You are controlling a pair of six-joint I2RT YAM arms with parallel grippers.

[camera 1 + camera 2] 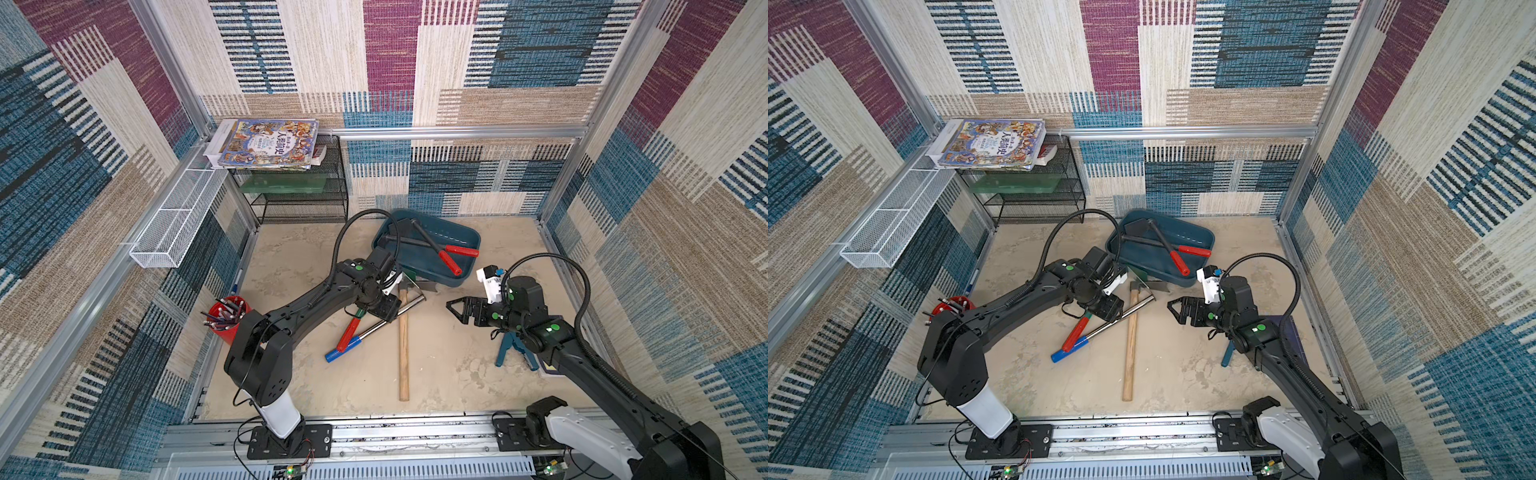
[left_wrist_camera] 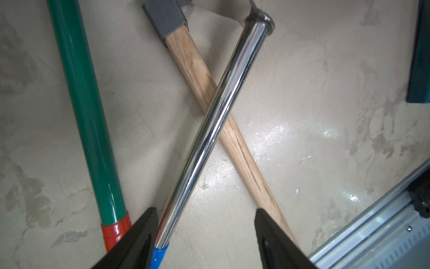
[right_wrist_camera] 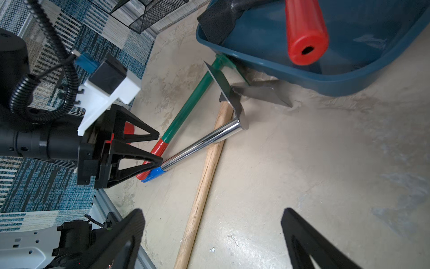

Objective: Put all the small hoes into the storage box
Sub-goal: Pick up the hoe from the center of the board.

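1. the left gripper is released and lowered over the small hoe. its jaws hang over the chrome shaft just above the blue grip: one finger is in line with the shaft, the other well apart.
2. the small hoe lies on the tabletop, outside the storage box. its shaft crosses over the wooden-handled tool.
3. the step in hand looks like the grasp. the gripper would do well to centre on the shaft before clenching, so the round chrome does not skid sideways.
4. the green-handled tool ends in a red grip close against the hoe's blue grip. a straight lift seems the safer way to avoid dragging it along.
5. the box already holds two red-gripped tools, so the hoe probably has to be laid along the free side.
6. the right gripper is spread wide and empty, near the box.
7. the left wrist view alone shows the uneven gap at the jaws. the right wrist view best shows the hoe's blade, standing beside the box wall. in both top views the left arm hides the grasp point.
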